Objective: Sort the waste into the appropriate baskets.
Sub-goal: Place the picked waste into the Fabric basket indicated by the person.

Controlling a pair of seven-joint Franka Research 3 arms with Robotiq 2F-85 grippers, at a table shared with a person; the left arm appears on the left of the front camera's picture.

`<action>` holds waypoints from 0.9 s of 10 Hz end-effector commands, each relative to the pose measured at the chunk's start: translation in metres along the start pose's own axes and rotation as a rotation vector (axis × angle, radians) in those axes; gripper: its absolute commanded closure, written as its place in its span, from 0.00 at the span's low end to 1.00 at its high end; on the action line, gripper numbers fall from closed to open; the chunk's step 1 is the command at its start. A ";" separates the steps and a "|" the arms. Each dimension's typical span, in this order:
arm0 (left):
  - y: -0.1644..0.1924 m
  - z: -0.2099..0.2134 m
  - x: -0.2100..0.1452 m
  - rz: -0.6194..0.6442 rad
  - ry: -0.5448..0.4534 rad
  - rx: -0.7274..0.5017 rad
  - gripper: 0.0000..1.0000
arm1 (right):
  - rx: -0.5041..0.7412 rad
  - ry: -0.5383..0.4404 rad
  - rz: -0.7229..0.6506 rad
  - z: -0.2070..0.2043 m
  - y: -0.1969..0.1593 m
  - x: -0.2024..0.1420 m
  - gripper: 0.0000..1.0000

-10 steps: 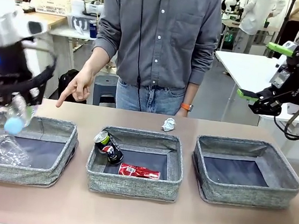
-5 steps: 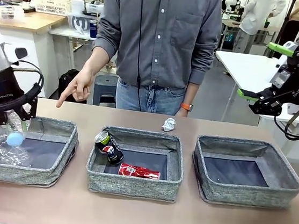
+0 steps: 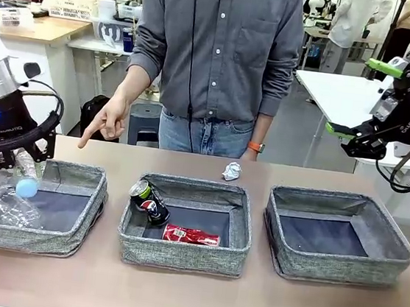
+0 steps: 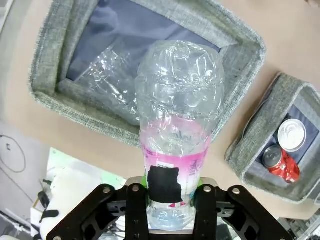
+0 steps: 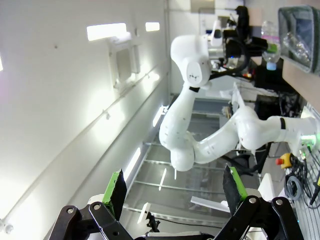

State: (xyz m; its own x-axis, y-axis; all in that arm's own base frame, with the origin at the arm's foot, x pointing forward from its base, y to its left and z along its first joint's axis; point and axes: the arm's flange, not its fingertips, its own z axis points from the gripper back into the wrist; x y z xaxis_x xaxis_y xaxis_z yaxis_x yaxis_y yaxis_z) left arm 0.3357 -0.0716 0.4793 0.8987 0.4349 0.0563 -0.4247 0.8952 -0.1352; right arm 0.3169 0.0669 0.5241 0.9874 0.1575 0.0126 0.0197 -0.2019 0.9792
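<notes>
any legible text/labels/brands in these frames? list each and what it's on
"ROBOTIQ", partly legible, sideways on the right tool body in the front view.
Print on the left tool body: too small to read.
Pink label on the clear bottle it grips: pale lettering, blurred, partly under a black patch.
Red can and dark can in the middle basket: logos too small to read.

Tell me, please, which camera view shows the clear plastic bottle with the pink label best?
The left wrist view: the clear plastic bottle with the pink label fills the frame. The front view shows it small; the right wrist view, tiny.
</notes>
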 end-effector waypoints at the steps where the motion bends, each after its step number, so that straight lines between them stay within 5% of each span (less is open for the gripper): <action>1: -0.004 -0.004 0.001 0.032 -0.073 0.025 0.22 | 0.025 -0.004 0.011 -0.002 0.004 -0.001 0.00; 2: -0.006 -0.003 0.001 0.037 -0.089 0.029 0.00 | 0.025 -0.004 0.011 -0.002 0.004 -0.001 0.00; 9: 0.000 0.007 0.004 0.038 -0.119 0.010 0.00 | 0.025 -0.004 0.011 -0.002 0.004 -0.001 0.00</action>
State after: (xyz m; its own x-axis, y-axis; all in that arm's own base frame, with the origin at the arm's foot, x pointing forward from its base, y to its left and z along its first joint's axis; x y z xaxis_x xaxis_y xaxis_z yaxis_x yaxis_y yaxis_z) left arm 0.3411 -0.0728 0.4879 0.8721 0.4667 0.1469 -0.4508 0.8832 -0.1295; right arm 0.3168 0.0669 0.5241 0.9874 0.1575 0.0126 0.0197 -0.2019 0.9792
